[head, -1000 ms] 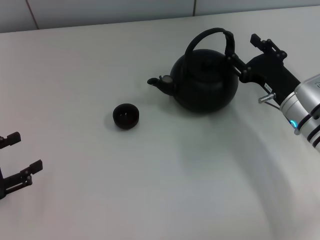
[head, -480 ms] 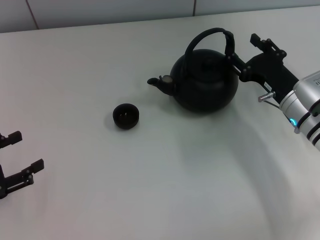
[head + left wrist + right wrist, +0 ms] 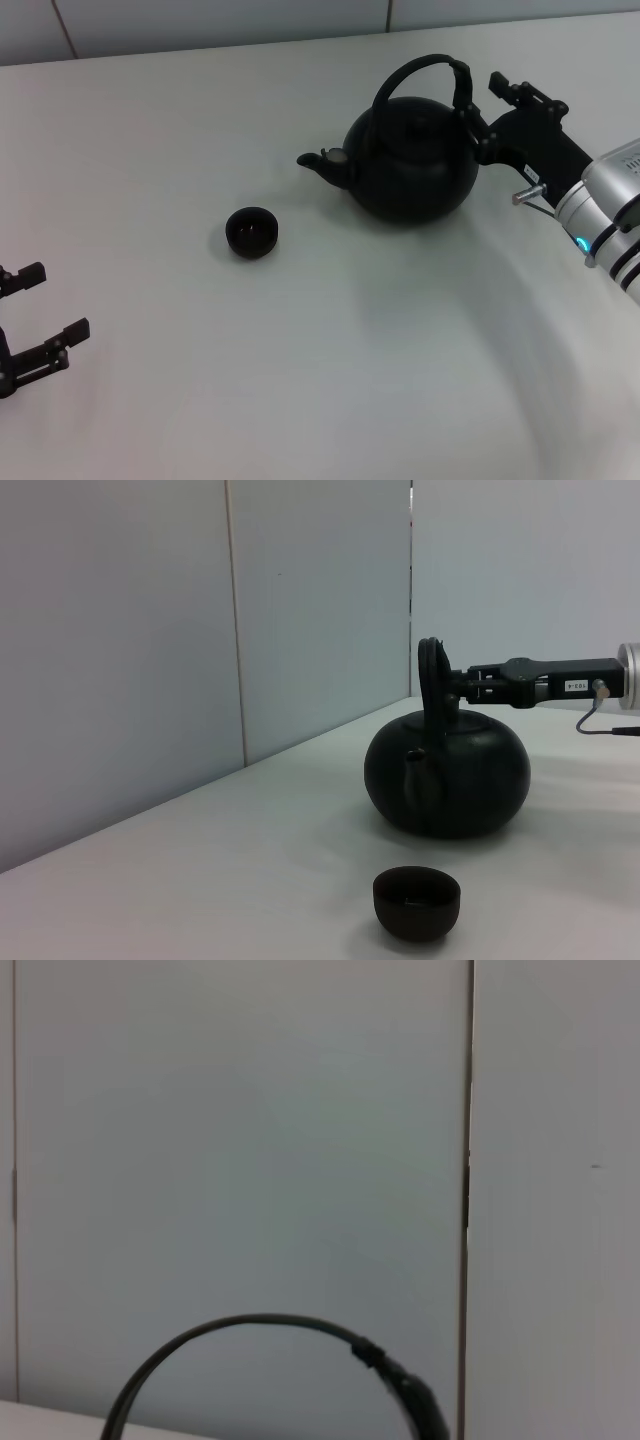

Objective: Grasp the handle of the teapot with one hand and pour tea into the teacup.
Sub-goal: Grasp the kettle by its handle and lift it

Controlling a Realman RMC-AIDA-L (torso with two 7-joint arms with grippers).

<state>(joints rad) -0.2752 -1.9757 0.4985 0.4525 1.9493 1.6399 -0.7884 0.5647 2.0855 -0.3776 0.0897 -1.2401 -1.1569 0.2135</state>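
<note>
The teapot (image 3: 412,165) was matte black all over, its arched handle (image 3: 425,75) black too, with a thicker ribbed band on the right side. The teacup (image 3: 251,232) was plain black. The tabletop (image 3: 300,380) was plain white. The right tool (image 3: 483,110) was black on a silver wrist; the left tool (image 3: 30,325) was black.

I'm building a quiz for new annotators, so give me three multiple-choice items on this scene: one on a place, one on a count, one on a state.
1. Where does the teacup stand relative to the teapot?
A. On the spout's side
B. Behind the handle
C. On the lid

2. How many cups are on the table?
A. One
B. Two
C. Three

3. What is the right gripper doing?
A. Hanging far from the pot
B. Reaching to the handle
C. Holding the cup

Answers: 1 A, the spout points toward it. 2 A, only one shows. 3 B, its fingers meet the ribbed band.
</note>
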